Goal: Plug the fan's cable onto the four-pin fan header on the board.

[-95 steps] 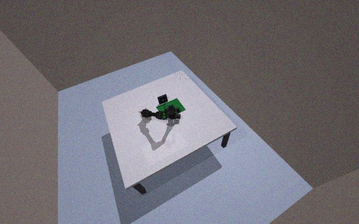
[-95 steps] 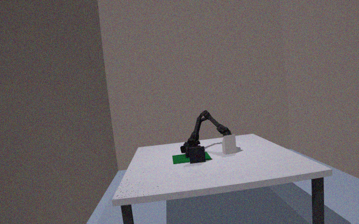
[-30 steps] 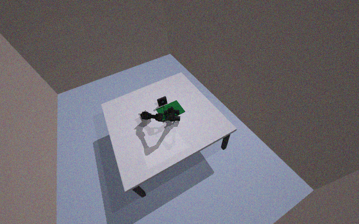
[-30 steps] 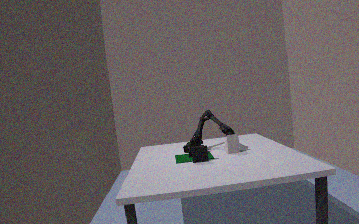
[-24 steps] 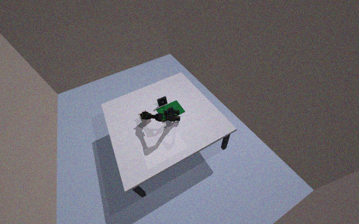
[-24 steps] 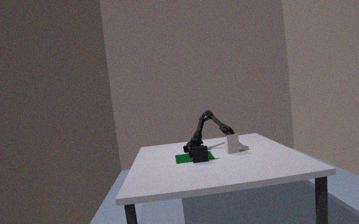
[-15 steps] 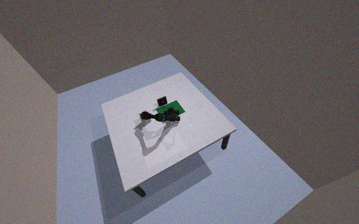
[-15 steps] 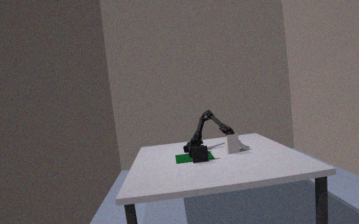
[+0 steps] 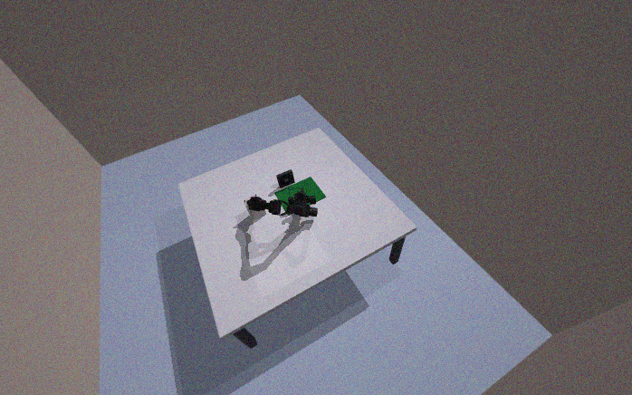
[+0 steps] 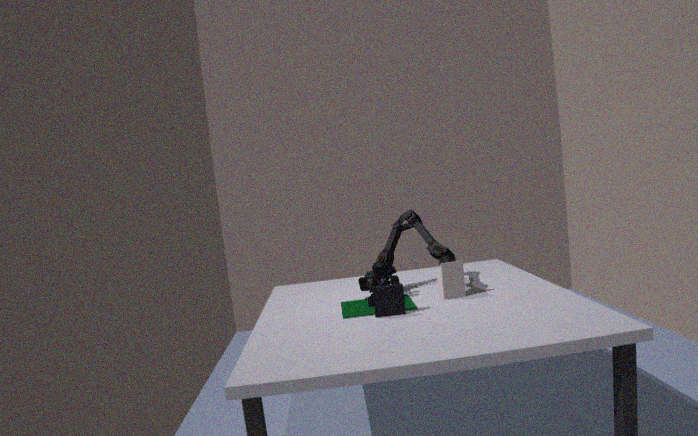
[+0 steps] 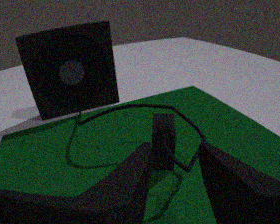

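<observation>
Looks like the release/back-off step: the gripper (image 9: 301,197) (image 10: 377,282) (image 11: 175,149) is part open with nothing clamped, fingers standing apart near a dark upright block that I read as the plug (image 11: 160,140). The plug is over the green board (image 9: 311,185) (image 10: 356,308) (image 11: 231,125), presumably at the header; pins aren't resolvable, so can't confirm it's seated. The cable (image 11: 141,105) arcs from the fan (image 9: 285,178) (image 10: 389,301) (image 11: 71,72) across the board, then kinks close to the right-hand finger in the wrist view. Can't tell if it touches. Fan stands upright just beside the board, on the side toward the tabletop's (image 9: 358,206) (image 10: 449,330) (image 11: 161,65) upper edge in the top view; board sits inboard of that edge, well apart from the corners. Next move, my call: check seating. If it's proud, push straight down on the plug; if it's home, open a bit more for margin and retract along the plug axis, no sideways drift. Main risk is a finger snagging the cable or dragging the plug off on the way up. Arm (image 9: 273,206) (image 10: 422,232) pose: elbow high in an inverted V, forearm coming down steeply to the board, gripper low. In the exterior view the fan blocks part of the gripper and a pale block (image 10: 452,280) hides the arm's foot, so finger contact with the board can't be judged. Not done until the gripper is fully clear of both plug and board.
</observation>
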`<state>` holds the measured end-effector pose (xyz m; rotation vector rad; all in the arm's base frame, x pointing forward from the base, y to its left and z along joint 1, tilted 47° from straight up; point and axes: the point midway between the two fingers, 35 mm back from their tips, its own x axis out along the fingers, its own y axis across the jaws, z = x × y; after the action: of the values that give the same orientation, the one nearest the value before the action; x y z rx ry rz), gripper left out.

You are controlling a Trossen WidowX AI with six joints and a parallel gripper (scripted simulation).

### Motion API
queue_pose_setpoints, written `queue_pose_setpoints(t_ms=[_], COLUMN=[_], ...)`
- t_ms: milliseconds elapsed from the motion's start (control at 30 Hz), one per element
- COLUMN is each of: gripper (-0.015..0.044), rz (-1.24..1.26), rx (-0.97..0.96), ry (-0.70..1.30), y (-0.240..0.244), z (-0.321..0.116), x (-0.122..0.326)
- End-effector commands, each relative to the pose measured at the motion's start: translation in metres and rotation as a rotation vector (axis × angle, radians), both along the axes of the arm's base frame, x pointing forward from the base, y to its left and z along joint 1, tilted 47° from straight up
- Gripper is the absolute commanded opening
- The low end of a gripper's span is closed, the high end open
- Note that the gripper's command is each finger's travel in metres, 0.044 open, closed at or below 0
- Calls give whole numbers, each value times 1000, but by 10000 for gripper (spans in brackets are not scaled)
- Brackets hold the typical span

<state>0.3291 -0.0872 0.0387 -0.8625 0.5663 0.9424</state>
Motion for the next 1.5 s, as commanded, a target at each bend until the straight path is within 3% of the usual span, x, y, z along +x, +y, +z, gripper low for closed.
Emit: queue_pose_setpoints(t_ms=[0, 567, 967, 1467], gripper=[140, 140, 440, 440], rz=[4, 4, -59, -177], rx=[-6, -6, -75, -254], ry=[-15, -16, 216, 475], y=[-2, -3, 11, 25], z=[15, 59, 41, 25], x=[-4, -30, -31, -36])
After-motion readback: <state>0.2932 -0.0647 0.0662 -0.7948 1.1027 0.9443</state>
